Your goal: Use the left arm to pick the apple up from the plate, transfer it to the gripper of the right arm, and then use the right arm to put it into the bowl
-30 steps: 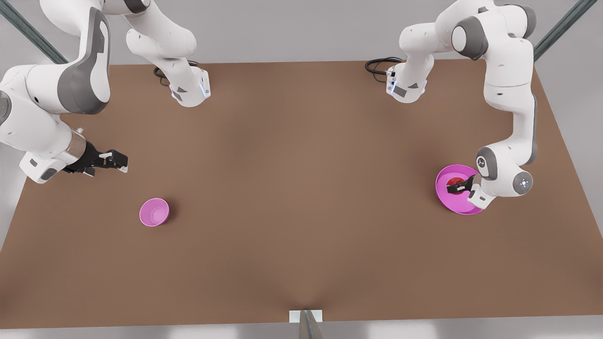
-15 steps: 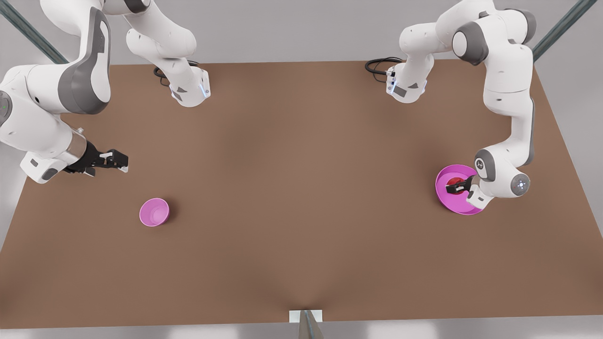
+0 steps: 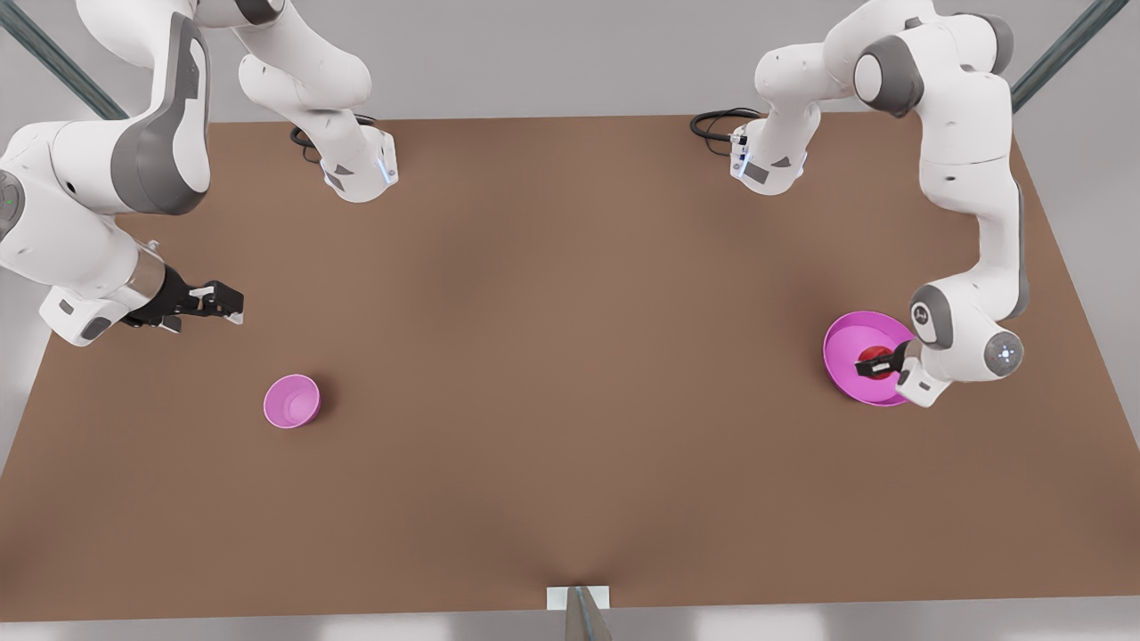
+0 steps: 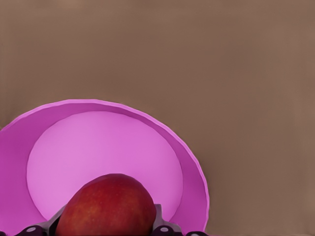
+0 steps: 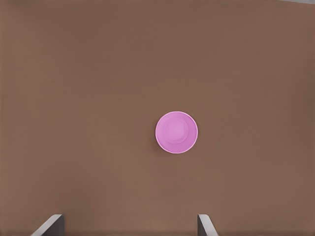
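Left gripper (image 3: 875, 364) at the front view's right, down inside the wide, shallow magenta-pink plate (image 3: 846, 349), black fingers (image 3: 868, 367) closed tight on the small round red apple (image 3: 877, 356). In the left wrist view, apple (image 4: 107, 207) close against the camera, flanked on both sides by dark finger parts, plate (image 4: 192, 172) spreading beyond it on the brown worktop (image 4: 221, 64). Cannot tell from these views whether the apple rests on the plate floor or hangs just above it. Plate near the right edge of the brown worktop (image 3: 570, 374), roughly midway between near and far.

Right gripper (image 3: 224, 303) at the front view's left, waiting above the worktop, pointing toward the middle, holding nothing. In the right wrist view, two pale grey fingers (image 5: 49, 225) set wide apart, with bare brown surface between them and the small, deep, round pink-purple bowl (image 5: 176, 132) well beyond.

Bowl (image 3: 291, 401) upright on the worktop at the left, nearer than the right gripper and a little to its right, apart from it, nothing inside. Bowl and plate well apart, on opposite sides of the worktop.
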`<act>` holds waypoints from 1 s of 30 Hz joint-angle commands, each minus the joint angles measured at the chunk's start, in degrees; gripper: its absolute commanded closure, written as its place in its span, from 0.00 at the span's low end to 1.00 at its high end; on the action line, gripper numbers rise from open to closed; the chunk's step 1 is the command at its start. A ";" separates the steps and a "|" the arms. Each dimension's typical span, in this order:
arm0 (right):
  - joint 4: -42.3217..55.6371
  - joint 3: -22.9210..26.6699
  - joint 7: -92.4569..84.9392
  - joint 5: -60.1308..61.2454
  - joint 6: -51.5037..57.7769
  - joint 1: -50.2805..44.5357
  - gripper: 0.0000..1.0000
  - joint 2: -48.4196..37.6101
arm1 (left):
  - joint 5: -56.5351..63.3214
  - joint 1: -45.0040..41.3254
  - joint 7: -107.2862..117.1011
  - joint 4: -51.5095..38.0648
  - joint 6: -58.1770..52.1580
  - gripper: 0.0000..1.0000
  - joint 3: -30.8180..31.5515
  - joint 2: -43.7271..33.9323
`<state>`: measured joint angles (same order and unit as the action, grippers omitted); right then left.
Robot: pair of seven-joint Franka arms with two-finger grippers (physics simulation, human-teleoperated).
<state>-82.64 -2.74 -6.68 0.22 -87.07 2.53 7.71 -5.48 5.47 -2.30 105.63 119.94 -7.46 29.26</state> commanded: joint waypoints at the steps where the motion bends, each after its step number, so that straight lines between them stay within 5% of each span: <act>1: 0.03 -0.16 -0.44 -0.13 0.32 -0.33 0.00 -0.06 | -0.15 -0.20 -0.43 -4.81 -9.64 0.22 1.74 -0.69; 8: -0.24 0.45 -1.76 4.34 3.22 0.46 0.00 0.03 | -9.63 -2.83 -1.48 -17.21 -9.20 0.22 19.76 0.18; 15: 2.84 0.01 -9.22 47.13 -5.47 4.24 0.00 14.52 | -37.66 -11.71 -47.43 -25.30 5.29 0.22 25.56 9.59; 20: 3.54 -6.05 -25.23 57.43 -16.47 3.27 0.00 22.88 | -56.30 -17.42 -73.28 -31.36 11.19 0.23 27.06 16.70; 24: 4.33 -9.83 -33.05 64.02 -16.29 3.27 0.00 28.76 | -57.98 -17.60 -84.19 -39.09 14.97 0.22 34.79 24.09; 30: 4.86 -11.41 -41.31 64.29 -16.56 2.48 0.00 33.95 | -57.98 -26.82 -90.87 -50.34 27.01 0.23 37.87 32.44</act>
<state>-77.81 -14.05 -25.71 63.57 -102.19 5.07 41.38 -62.57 -20.53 -52.43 56.99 139.47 30.22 60.76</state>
